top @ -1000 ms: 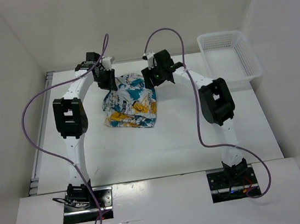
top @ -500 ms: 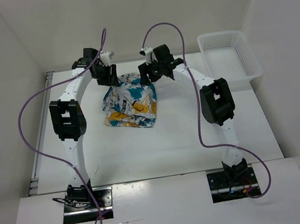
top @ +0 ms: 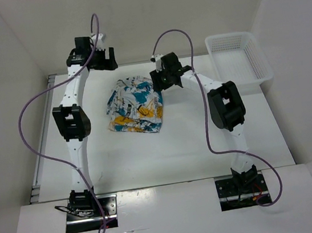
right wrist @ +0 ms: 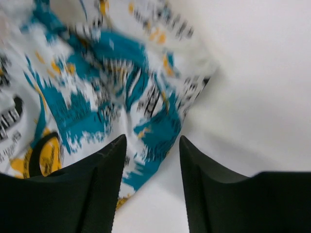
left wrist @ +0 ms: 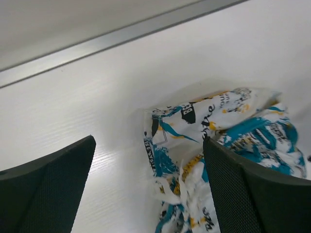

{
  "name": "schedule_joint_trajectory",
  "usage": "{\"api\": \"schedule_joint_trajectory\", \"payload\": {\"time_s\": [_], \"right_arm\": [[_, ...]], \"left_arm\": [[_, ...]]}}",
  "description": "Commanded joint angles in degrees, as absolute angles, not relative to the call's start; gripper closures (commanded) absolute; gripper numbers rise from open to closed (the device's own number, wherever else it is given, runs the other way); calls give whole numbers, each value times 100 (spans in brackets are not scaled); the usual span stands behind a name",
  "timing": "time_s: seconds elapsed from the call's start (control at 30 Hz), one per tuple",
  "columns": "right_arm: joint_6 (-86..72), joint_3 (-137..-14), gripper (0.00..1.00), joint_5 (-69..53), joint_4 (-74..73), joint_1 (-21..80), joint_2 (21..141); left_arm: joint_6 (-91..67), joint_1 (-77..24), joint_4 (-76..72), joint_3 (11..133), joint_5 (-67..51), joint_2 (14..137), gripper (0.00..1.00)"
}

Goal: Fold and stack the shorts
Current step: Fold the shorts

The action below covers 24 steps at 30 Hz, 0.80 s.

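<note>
Printed shorts (top: 134, 105) lie rumpled at the far middle of the surface (top: 150, 157), your left hand (top: 107, 58) spread wide and empty past their far-left corner, your right hand (right wrist: 150, 145) part-open, gripping nothing, over their right edge; smooth the layers and square the edges next.
</note>
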State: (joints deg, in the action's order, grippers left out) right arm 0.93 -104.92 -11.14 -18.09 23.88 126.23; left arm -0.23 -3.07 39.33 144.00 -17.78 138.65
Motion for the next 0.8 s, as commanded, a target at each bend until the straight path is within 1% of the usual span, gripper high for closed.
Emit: {"api": "schedule_joint_trajectory", "payload": {"time_s": [0.0,0.03,0.13,0.2,0.3,0.33,0.37,0.4,0.43,0.47,0.5,0.53,0.57,0.6,0.63,0.77], "right_arm": [[0,-10021,46,-1639,-1767,2355,12226],[0,-9924,41,-1835,-1836,2355,12226],[-9,-9590,35,-2030,-1890,2355,12121],[-192,-9466,34,-2030,-1837,2303,12120],[-377,-9404,34,-1978,-1784,2303,12243],[-378,-9404,36,-2117,-1784,2303,12330],[-456,-9404,39,-2188,-1784,2303,12383],[-527,-9404,42,-2249,-1715,2303,12436],[-527,-9457,48,-2250,-1662,2303,12489],[-588,-9457,63,-2250,-1661,2303,12550],[-589,-9457,72,-2250,-1609,2303,12551],[-589,-9457,82,-2146,-1608,2303,12551],[-589,-9457,96,-2023,-1608,2303,12551],[-589,-9457,99,-2021,-1556,2242,12551],[-589,-9457,99,-2021,-1556,2172,12551],[-326,-9300,99,-2337,-1617,2039,12315]], "left_arm": [[0,-519,3990,14563,-1617,14633,2],[0,-571,3990,14563,-1617,14773,2],[0,-623,3990,14502,-1617,14914,2],[0,-624,3990,14449,-1565,14976,2],[0,-686,3990,14449,-1389,15090,12],[0,-738,3990,14380,-1389,15091,16],[0,-738,3990,14327,-1389,15091,26],[0,-738,3990,14257,-1389,15091,31],[0,-738,3990,14195,-1389,15091,37],[0,-738,3990,14081,-1389,15091,45],[0,-738,3990,14028,-1319,15021,63],[0,-738,3990,13958,-1266,15021,70],[0,-738,3990,13896,-1266,14951,75],[0,-738,3990,13774,-1266,14846,79],[0,-738,3990,13703,-1266,14793,80],[0,-572,4051,13404,-1266,14477,82]]}}
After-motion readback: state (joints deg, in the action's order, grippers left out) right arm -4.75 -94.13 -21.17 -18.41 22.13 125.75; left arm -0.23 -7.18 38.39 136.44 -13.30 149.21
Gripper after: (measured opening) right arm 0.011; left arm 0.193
